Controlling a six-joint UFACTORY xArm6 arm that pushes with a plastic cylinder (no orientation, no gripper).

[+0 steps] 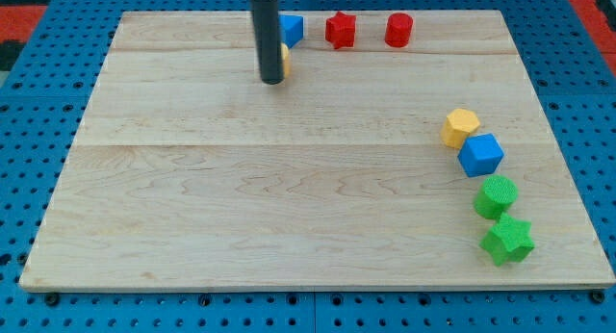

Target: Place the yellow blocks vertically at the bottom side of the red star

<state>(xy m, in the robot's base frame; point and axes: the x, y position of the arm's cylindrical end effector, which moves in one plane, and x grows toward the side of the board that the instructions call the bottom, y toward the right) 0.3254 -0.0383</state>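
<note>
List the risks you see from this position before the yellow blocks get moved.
My tip hides most of a small yellow block beside the blue block, so a push might drag the blue one along. The yellow hexagonal block touches the blue cube; pushing it could disturb that cube. The red star sits near the wooden board's top edge.

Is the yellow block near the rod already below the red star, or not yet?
Not yet. The yellow block, mostly hidden behind my tip, sits to the view's left of the red star, beside the blue block.
</note>
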